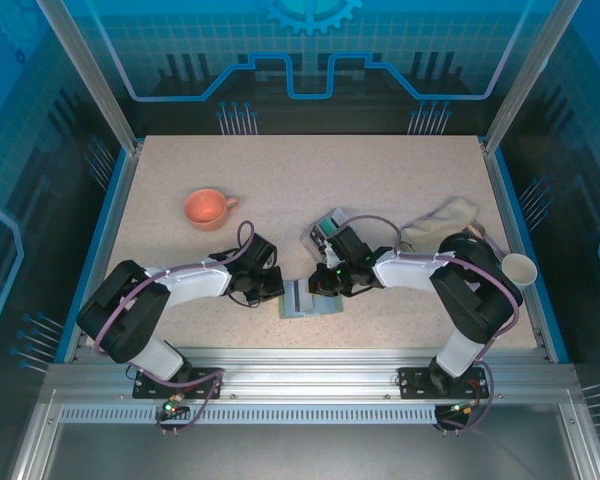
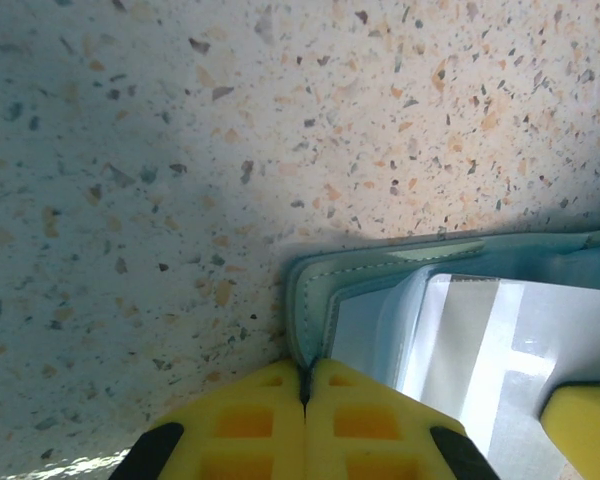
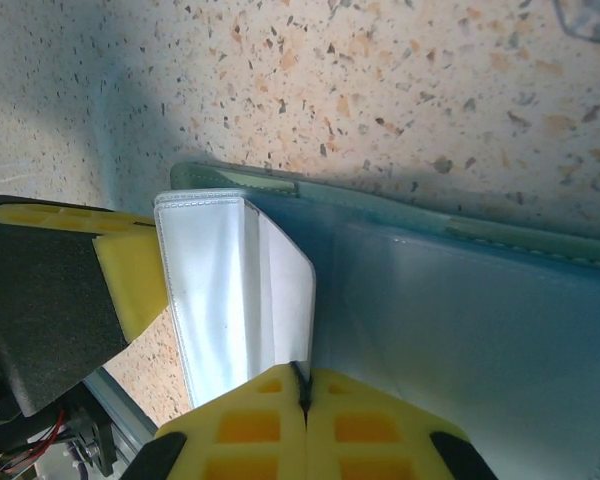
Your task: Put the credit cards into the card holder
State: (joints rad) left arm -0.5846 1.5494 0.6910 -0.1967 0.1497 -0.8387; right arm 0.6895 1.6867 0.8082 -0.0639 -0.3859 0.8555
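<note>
left gripper [image 2: 305,372] and right gripper [image 3: 301,375] both pinched shut on the card holder [image 1: 298,302]. it lies open, long side left-right, sage-green rim, grey inside.

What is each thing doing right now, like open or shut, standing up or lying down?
wallet: lying open, pinched at two spots.
left tool: shut on the wallet's edge.
right tool: shut on a clear inner flap of the wallet.
orange cup: upright, looks empty.
white cup: upright, mouth up.
clear box: partly hidden, so open or shut is unclear.
</note>
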